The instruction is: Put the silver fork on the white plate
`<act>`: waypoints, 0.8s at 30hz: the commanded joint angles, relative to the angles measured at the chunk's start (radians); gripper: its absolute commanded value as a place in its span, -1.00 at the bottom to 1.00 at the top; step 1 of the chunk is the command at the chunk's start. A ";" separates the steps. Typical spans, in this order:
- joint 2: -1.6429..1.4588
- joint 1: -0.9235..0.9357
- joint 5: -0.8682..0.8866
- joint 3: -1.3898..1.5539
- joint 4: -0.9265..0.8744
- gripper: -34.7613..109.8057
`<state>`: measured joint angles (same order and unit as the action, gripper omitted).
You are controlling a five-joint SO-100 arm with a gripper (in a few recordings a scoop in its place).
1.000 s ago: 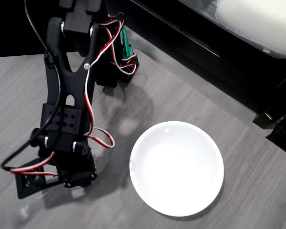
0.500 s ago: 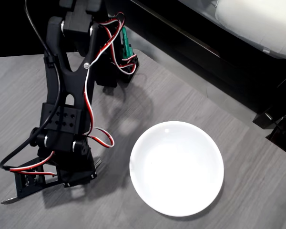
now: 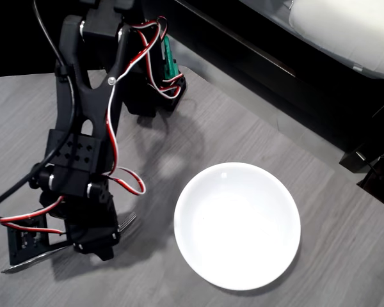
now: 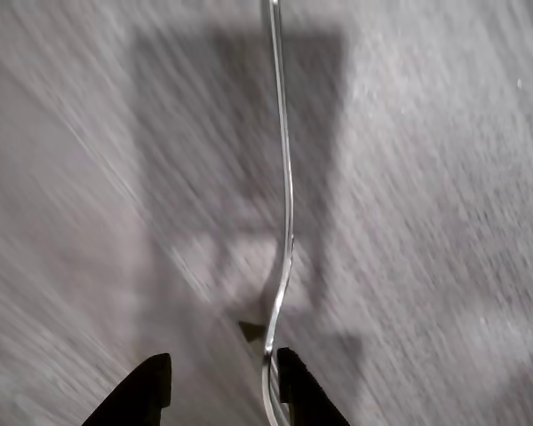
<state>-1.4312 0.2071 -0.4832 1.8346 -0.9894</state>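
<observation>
- Worktop (image 3: 243,121): grey woodgrain surface.
- White plate (image 3: 237,225): empty, right of the arm in the overhead view.
- Fingers (image 4: 220,383): part open, not clenched on the fork; keep it level during carry.
- Silver fork (image 4: 287,204): at the fingers, well left of the plate.
</observation>
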 commanded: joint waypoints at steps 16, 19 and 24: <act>-0.233 0.057 -0.011 -0.048 -0.048 -0.45; -0.264 0.054 -0.009 -0.048 -0.072 -0.45; -0.275 0.043 -0.006 -0.046 -0.089 -0.45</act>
<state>-1.6552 0.2531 -0.4863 1.8346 -1.0723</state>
